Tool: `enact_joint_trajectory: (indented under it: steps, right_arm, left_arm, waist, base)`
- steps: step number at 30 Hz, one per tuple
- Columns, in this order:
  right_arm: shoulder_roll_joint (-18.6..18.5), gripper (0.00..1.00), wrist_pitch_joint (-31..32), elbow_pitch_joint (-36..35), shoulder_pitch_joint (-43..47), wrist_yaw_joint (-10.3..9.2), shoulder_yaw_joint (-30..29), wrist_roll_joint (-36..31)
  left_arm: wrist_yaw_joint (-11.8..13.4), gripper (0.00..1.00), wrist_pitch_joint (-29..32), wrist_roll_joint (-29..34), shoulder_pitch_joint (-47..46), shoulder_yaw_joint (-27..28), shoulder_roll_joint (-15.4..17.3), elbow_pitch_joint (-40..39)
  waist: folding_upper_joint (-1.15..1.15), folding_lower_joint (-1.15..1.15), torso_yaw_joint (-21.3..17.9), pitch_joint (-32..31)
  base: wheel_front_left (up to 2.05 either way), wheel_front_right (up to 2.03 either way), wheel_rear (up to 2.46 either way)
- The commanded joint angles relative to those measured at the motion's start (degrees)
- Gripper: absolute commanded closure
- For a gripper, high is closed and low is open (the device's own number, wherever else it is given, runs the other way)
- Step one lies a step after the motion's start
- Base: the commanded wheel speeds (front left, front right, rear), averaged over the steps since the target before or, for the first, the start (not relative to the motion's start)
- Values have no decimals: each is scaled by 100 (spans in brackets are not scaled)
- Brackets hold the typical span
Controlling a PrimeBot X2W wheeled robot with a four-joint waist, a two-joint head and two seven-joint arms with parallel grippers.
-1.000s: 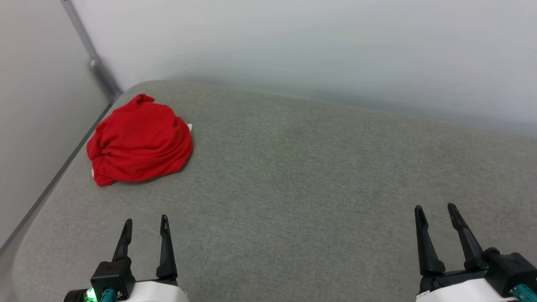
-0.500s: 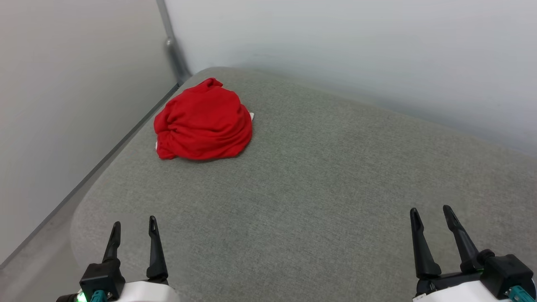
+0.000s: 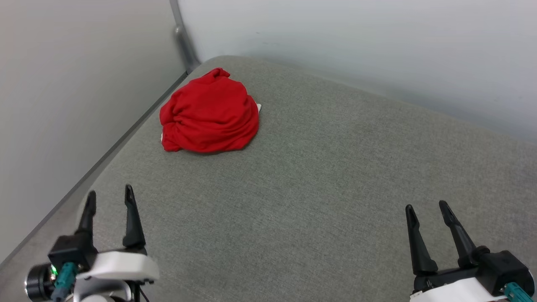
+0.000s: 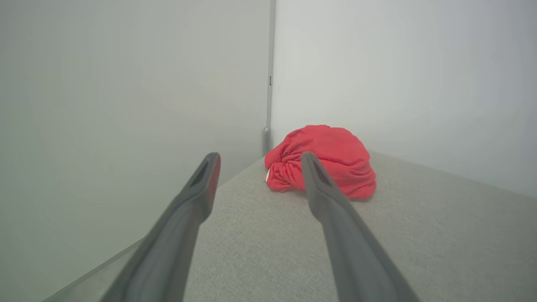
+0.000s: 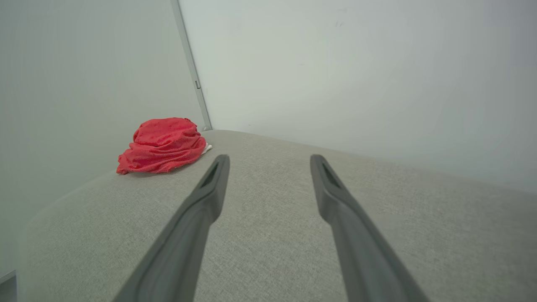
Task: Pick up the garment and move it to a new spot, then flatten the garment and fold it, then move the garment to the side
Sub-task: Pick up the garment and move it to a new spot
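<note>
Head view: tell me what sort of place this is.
Likely a bare indoor test corner: a grey fabric-covered pad as work surface, two plain pale walls meeting at a metal corner strip, and a crumpled red garment on the pad.

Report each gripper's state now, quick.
Left gripper: open, fingers apart, holding nothing, well short of the garment.
Right gripper: open, fingers apart, holding nothing.
</note>
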Motion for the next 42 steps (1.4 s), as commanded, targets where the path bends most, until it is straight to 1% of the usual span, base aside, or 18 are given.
enact_joint_trajectory:
  steps: [1, 7, 9, 12, 16, 19, 20, 23, 24, 27, 28, 31, 32, 34, 37, 39, 41, 42]
  right_arm:
    - [10, 0, -12, -40, -64, -2, -9, -40]
    - [9, 0, -12, -118, -263, -2, -87, -329]
    - [10, 0, -12, -164, -335, -2, -104, -448]
    - [9, 0, -12, -243, -491, -2, -121, -607]
    - [6, 0, -12, -400, -720, -2, -132, -788]
    - [4, 0, -12, -538, -875, -2, -150, -916]
    - [4, 0, -12, -594, -924, -2, -154, -957]
    - [4, 0, -12, -737, -1038, -2, -165, -1028]
    - [3, 0, -12, -781, -1056, -2, -187, -1060]
    - [-29, 0, -13, -914, -1105, -2, -189, -1139]
    - [-46, 0, -12, -948, -1125, -2, -188, -1142]
    - [-91, 0, -12, -1020, -1149, -2, -194, -1161]
    - [-102, 0, -12, -1041, -1171, -2, -182, -1166]
    - [-116, 0, -12, -1075, -1224, -2, -176, -1172]
    - [-128, 0, -12, -1118, -1269, -2, -152, -1191]
    - [-131, 0, -12, -1140, -1310, -2, -141, -1195]
    - [-144, 0, -12, -1145, -1327, -2, -129, -1196]
    - [-150, 0, -12, -1147, -1338, -2, -127, -1202]
  left_arm:
    - [-57, 0, -16, 47, -166, 65, 46, 5]
    - [-440, 0, -16, 32, -1222, 587, 240, 114]
    - [-555, 0, -16, -72, -1636, 823, 334, 216]
    - [-668, 0, -15, -66, -2139, 984, 378, 199]
    - [-767, 0, -16, 0, -2795, 1157, 629, 274]
    - [-820, 0, -16, -85, -3282, 1223, 779, 432]
    - [-847, 0, -16, -115, -3431, 1245, 878, 505]
    - [-886, 0, -15, -159, -3788, 1092, 1179, 890]
    - [-895, 0, -15, -254, -3909, 1007, 1257, 1068]
    - [-889, 0, 62, -706, -4289, 535, 1719, 1662]
    - [-891, 0, 201, -950, -4379, 341, 1869, 1849]
    - [-893, 0, 907, -1696, -4631, -344, 2329, 2264]
    - [-894, 0, 1207, -1932, -4700, -601, 2528, 2346]
    - [-894, 0, 1796, -2477, -4807, -1073, 2803, 2430]
    - [-895, 0, 2648, -3289, -4925, -1655, 3226, 2366]
    - [-895, 0, 3249, -3835, -4982, -2012, 3428, 2282]
    - [-896, 0, 3986, -4459, -5014, -2338, 3622, 2165]
    - [-896, 0, 4319, -4694, -5048, -2430, 3771, 2141]
  waist:
    - [0, 0, -64, 95]
    - [0, 0, -303, 585]
    - [0, 0, -398, 803]
    - [0, 0, -550, 1159]
    - [0, 0, -715, 1645]
    - [0, 0, -792, 1931]
    - [0, 0, -820, 2020]
    - [0, 0, -900, 2205]
    - [0, 0, -909, 2241]
    - [0, 0, -950, 2370]
    - [0, 0, -969, 2411]
    - [0, 0, -1024, 2526]
    - [0, 0, -1044, 2564]
    - [0, 0, -1080, 2640]
    - [0, 0, -1140, 2747]
    - [0, 0, -1176, 2806]
    - [0, 0, -1215, 2843]
    - [0, 0, -1235, 2870]
  base:
    - [0, 0, 0]
    - [0, 0, 0]
    - [0, 0, 0]
    - [0, 0, 0]
    - [0, 0, 0]
    - [0, 0, 0]
    - [0, 0, 0]
    - [0, 0, 0]
    - [0, 0, 0]
    - [0, 0, 0]
    - [0, 0, 0]
    - [0, 0, 0]
    - [0, 0, 0]
    - [0, 0, 0]
    - [0, 0, 0]
    - [0, 0, 0]
    - [0, 0, 0]
    - [0, 0, 0]
